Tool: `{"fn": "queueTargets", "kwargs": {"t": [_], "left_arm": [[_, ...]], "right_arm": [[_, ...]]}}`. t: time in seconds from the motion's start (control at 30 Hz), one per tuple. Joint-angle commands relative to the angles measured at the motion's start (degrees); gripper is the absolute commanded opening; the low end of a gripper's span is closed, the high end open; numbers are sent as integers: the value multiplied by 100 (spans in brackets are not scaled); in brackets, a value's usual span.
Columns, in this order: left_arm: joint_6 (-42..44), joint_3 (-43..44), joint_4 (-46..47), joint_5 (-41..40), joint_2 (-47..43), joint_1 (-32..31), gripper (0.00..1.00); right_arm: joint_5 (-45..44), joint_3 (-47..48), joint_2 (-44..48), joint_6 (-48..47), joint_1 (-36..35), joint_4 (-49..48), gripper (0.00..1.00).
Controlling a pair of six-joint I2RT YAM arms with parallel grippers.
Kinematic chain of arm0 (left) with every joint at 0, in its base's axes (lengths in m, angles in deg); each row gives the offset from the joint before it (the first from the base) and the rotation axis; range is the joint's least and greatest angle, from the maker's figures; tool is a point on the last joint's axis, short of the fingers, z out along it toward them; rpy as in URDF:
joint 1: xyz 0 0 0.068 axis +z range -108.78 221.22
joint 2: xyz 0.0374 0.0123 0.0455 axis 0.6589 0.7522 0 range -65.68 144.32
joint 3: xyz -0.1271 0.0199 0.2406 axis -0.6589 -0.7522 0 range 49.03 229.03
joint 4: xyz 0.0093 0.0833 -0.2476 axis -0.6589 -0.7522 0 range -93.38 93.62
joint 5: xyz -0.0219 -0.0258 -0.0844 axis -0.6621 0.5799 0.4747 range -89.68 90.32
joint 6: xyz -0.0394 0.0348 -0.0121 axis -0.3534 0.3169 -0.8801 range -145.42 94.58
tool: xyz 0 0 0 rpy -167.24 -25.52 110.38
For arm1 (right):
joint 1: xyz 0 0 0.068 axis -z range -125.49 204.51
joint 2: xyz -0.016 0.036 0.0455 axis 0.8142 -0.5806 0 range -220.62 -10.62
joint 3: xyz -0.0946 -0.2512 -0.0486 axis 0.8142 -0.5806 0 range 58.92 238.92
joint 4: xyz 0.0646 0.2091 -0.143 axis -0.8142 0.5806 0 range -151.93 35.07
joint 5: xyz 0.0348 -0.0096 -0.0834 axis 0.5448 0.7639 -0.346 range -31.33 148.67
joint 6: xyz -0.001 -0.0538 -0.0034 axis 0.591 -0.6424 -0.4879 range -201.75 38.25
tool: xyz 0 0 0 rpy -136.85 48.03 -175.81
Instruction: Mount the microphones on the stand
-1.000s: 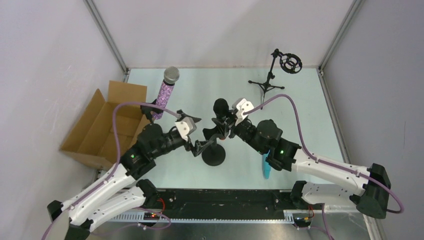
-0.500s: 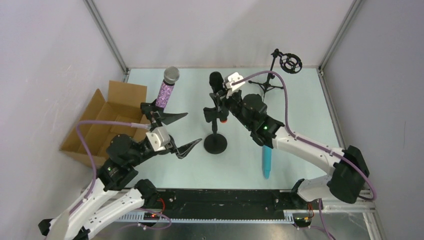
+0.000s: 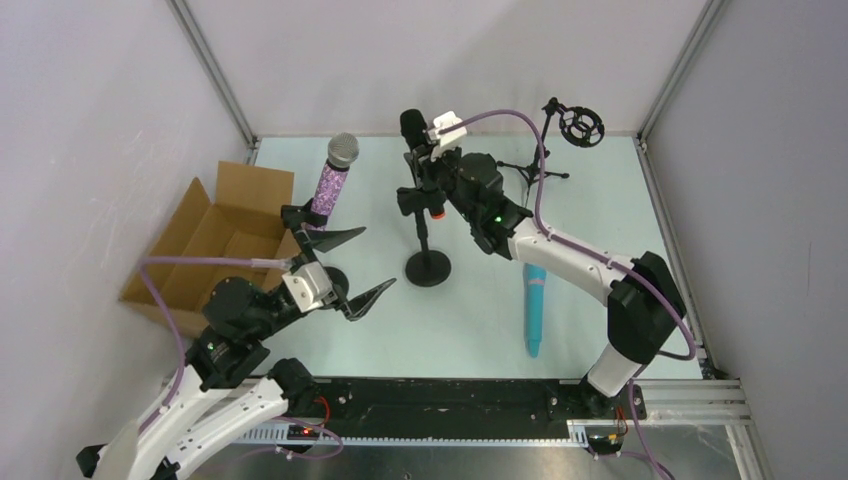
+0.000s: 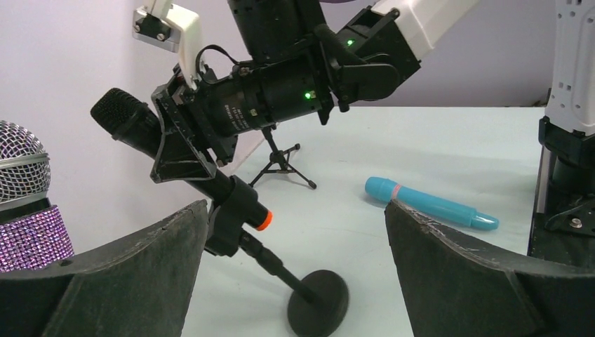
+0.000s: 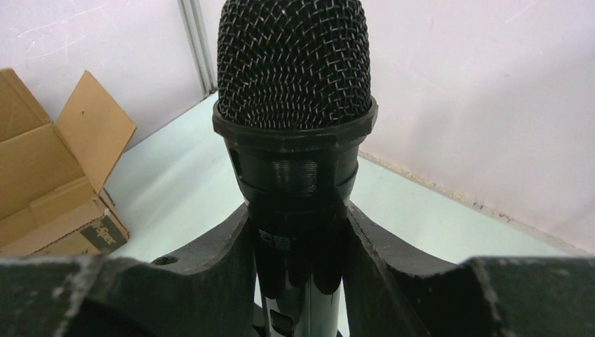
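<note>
Top view hangs above the near edge, looking down over the whole table (image 3: 600,200). Left wrist sits low by the near-left corner, facing the far-right corner. Right wrist is tight on the black mic (image 5: 293,70), facing the far-left corner and box (image 5: 49,175). All three share that mic.

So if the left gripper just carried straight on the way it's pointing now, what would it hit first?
Most likely the stand carrying the black microphone: the left gripper, open, frames its pole and round base dead ahead in the wrist view. Depth is hard to judge.
</note>
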Motion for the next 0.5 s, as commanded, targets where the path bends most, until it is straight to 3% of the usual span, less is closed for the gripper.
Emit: {"fn": "queueTargets", "kwargs": {"t": [0.0, 0.47], "left_arm": [[98, -109, 78, -71, -101, 25, 100], [16, -248, 87, -51, -159, 28, 100]], "right_arm": [[12, 745, -9, -39, 54, -541, 0], [-34, 1247, -606, -16, -71, -1026, 0]]}}
